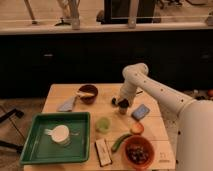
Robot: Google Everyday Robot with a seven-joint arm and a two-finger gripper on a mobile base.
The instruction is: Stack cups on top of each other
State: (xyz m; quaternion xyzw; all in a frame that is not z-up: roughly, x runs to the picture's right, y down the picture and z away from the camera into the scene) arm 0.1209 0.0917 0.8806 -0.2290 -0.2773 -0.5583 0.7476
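The pale lime-green cup (103,124) stands upright in the middle of the wooden table (60,92). The dark olive-grey cup (123,108) stands to its right and a little further back, mostly covered by my gripper. My gripper (121,103) hangs from the white arm (150,87), which reaches in from the right. It is low over the dark cup, right at its rim. I cannot tell whether it is touching or holding the cup.
A green tray (30,145) at the front left holds a white handled mug (60,134). A dark brown bowl (88,93) and a grey cloth (67,104) are at the back left. A blue sponge (141,111), an orange fruit (137,128), a green vegetable (120,141), a red-brown bowl (139,151) and a white packet (103,151) fill the right and front.
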